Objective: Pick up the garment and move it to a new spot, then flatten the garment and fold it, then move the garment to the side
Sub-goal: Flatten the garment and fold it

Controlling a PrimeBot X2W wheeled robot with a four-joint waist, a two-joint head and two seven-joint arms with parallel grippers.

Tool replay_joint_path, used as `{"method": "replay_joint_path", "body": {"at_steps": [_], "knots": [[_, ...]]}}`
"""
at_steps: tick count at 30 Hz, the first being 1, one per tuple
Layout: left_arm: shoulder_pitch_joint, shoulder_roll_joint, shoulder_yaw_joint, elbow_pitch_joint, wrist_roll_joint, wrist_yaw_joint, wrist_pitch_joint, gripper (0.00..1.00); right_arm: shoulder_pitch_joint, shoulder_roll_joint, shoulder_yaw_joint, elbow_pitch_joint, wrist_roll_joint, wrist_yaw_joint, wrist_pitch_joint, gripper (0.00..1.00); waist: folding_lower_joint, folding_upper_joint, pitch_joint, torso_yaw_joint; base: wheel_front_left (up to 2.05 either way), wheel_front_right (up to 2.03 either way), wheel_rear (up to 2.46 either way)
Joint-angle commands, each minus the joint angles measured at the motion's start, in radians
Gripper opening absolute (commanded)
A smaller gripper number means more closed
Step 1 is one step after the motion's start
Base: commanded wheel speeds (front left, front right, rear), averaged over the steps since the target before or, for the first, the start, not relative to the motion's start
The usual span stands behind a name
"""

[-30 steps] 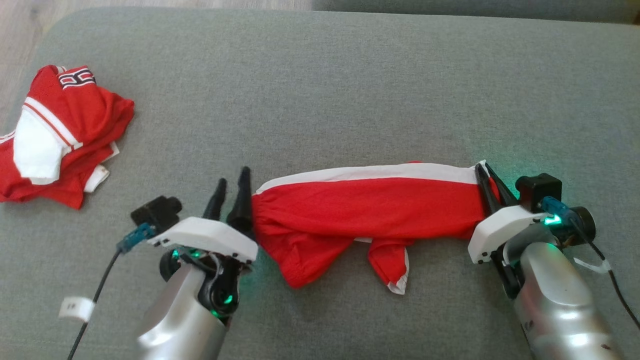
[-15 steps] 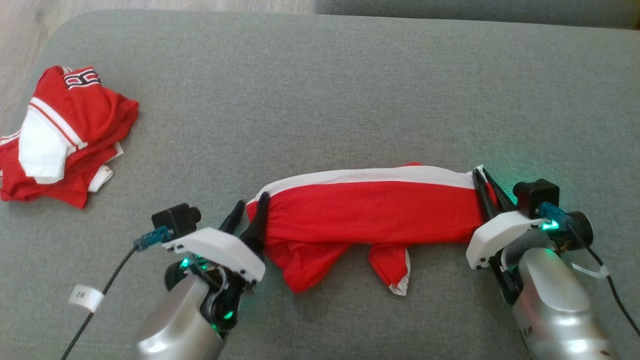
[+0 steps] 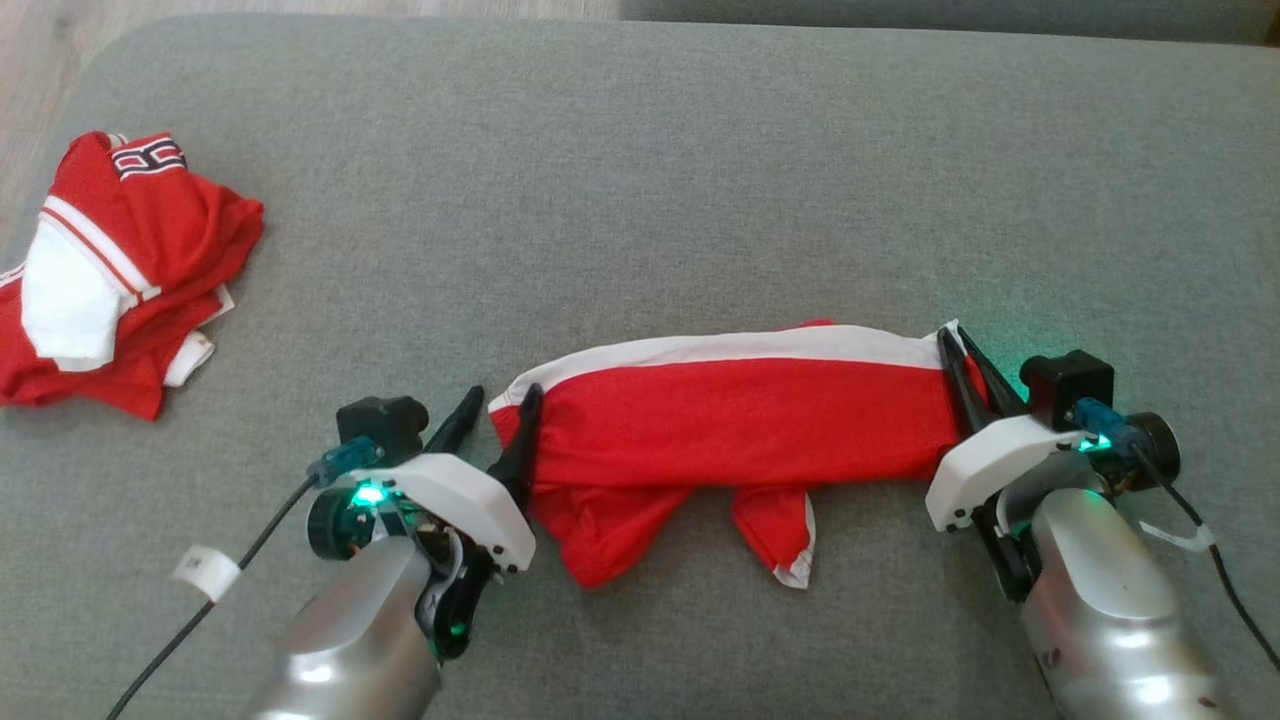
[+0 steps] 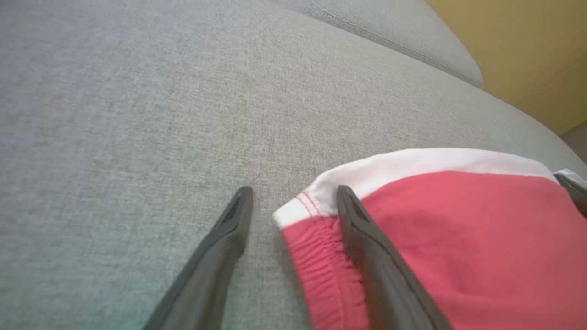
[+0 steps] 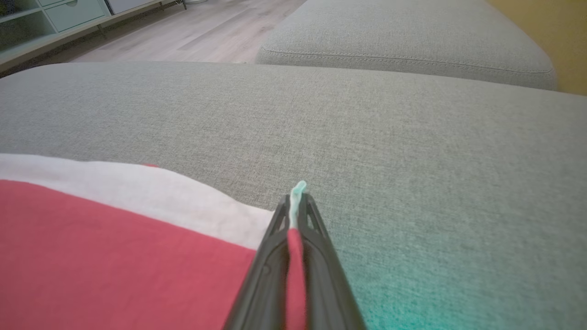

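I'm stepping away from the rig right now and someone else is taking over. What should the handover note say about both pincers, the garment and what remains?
The left pincer is open and straddles the garment's left corner, with one finger over the fabric and one on the sofa cushion. It grips nothing.
The right pincer is shut on the garment's right corner.
The garment lies stretched lengthwise between the pincers, with its white band on the far side and its near edge bunched.
A pile of red-and-white clothes sits at the cushion's left end.
Done: the garment is laid out.
Left: close the left pincer, flatten, fold, move it aside.
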Motion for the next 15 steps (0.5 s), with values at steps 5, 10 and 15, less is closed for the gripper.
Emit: {"method": "replay_joint_path", "body": {"at_steps": [5, 10, 15], "knots": [[-0.039, 0.008, 0.012, 0.018, 0.006, -0.001, -0.031, 0.00, -0.010, 0.013, 0.028, -0.030, 0.009, -0.001, -0.014, 0.00, 0.0000, 0.0000, 0.002, -0.001, 0.00, 0.00, 0.00], [-0.053, 0.006, 0.012, 0.032, 0.022, 0.003, -0.090, 0.00, -0.013, 0.013, 0.026, -0.034, 0.015, -0.001, -0.014, 0.00, 0.0000, 0.0000, 0.003, 0.000, 0.00, 0.00, 0.00], [-0.076, 0.015, 0.036, 0.002, 0.061, 0.021, -0.149, 0.00, -0.006, 0.015, 0.010, -0.112, 0.053, -0.001, -0.014, 0.00, 0.0000, 0.0000, -0.014, 0.003, 0.00, 0.00, 0.00]]}}
